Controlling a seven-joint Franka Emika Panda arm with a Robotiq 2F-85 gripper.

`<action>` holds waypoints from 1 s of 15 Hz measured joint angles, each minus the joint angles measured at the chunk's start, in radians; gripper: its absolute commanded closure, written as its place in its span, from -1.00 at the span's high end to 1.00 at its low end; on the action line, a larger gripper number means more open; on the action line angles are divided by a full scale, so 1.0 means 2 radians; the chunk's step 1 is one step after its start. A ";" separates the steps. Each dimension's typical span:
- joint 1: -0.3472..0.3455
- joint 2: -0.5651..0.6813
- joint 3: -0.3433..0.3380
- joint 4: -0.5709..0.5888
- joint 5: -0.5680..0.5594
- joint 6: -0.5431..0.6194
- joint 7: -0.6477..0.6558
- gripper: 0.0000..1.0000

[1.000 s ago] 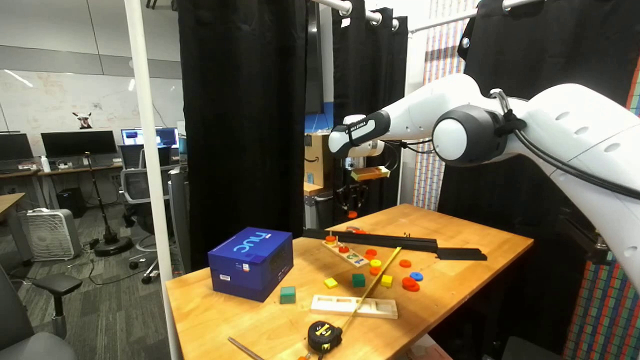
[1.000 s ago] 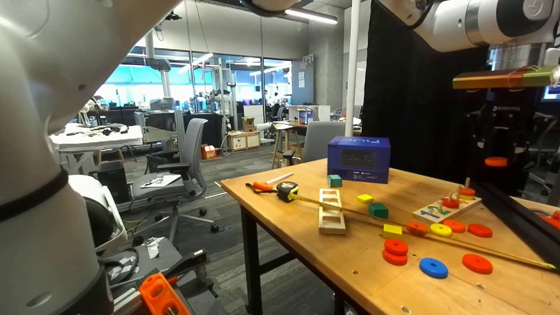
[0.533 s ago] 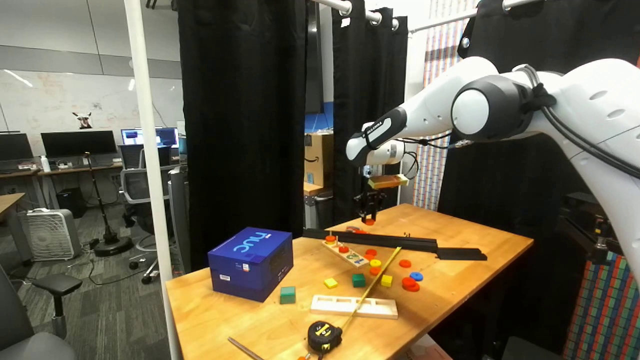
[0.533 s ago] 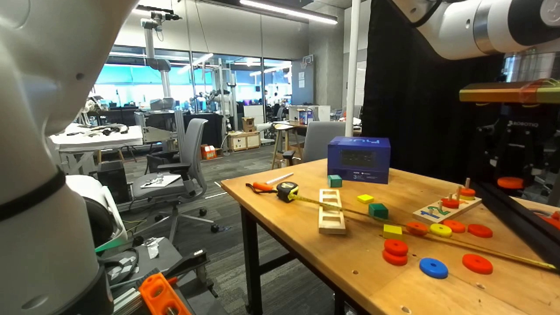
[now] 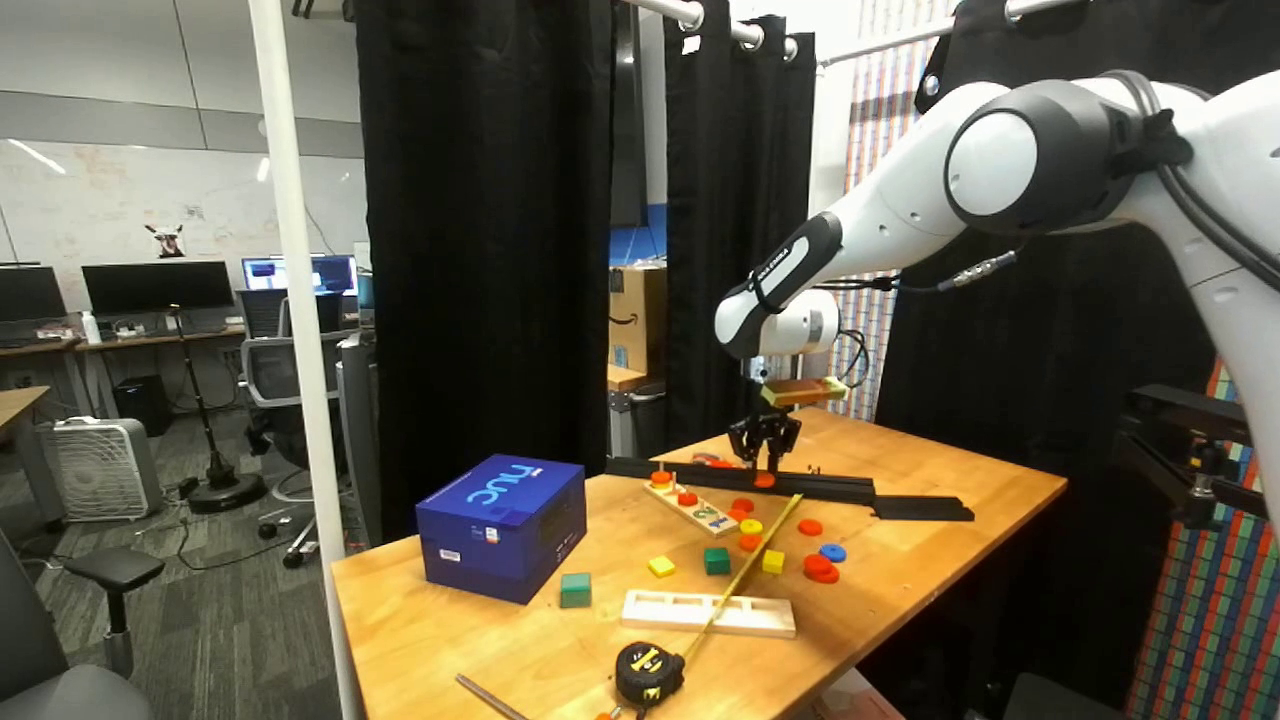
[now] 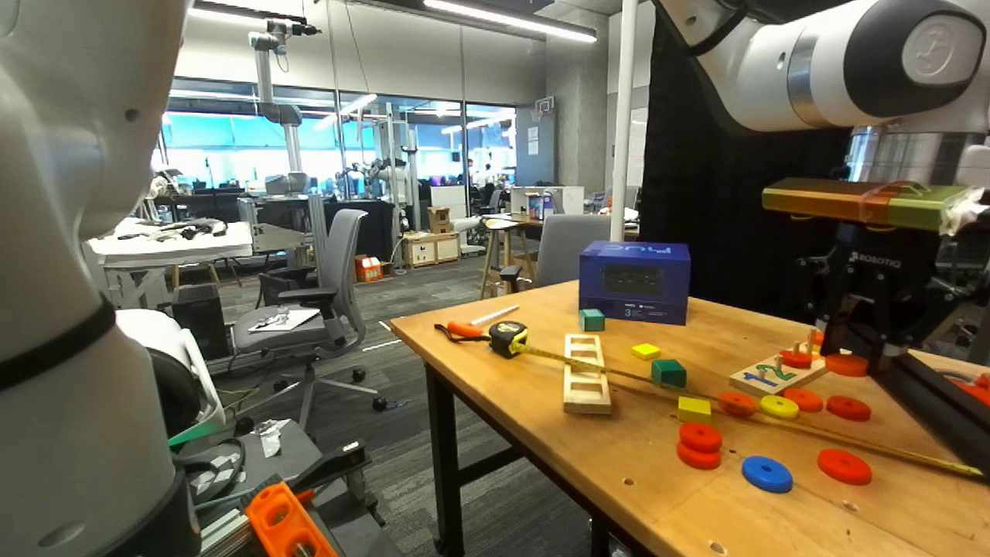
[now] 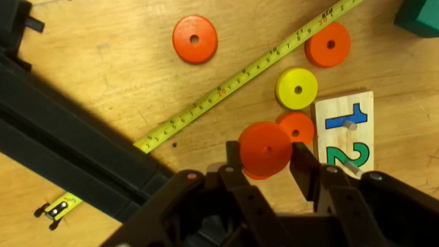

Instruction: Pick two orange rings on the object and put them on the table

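My gripper (image 7: 265, 151) is shut on an orange ring (image 7: 264, 140), its two black fingers on opposite sides. In both exterior views the gripper (image 5: 761, 472) (image 6: 851, 360) holds this ring low over the wooden table (image 5: 940, 460), beside the black bar. The number board with pegs (image 6: 776, 379) has an orange ring (image 6: 796, 359) on a middle peg. Another orange ring (image 5: 661, 478) sits over a yellow piece on the end peg. Several loose orange rings (image 6: 844, 466) lie on the table. In the wrist view, one orange ring (image 7: 255, 175) is mostly hidden under the held one.
The long black bar (image 7: 68, 127) lies beside the gripper. A tape measure (image 5: 648, 672) has its yellow tape stretched across the table. A blue box (image 5: 500, 530), a pale wooden frame (image 6: 576, 398), green blocks (image 6: 669, 373), yellow pieces (image 6: 694, 408) and a blue ring (image 6: 766, 473) also stand there.
My gripper has come down with the orange ring, from high over the far edge to low over the table near the number board and black bar. The other pieces have not moved.
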 measured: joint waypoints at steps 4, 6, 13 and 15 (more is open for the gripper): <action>0.002 -0.017 0.000 -0.038 0.000 0.014 0.000 -0.66; 0.002 -0.018 0.000 -0.046 0.000 0.019 0.000 -0.66; 0.002 -0.014 0.000 -0.049 0.001 0.019 -0.002 -0.66; 0.001 -0.010 0.000 -0.047 0.001 0.019 -0.004 -0.66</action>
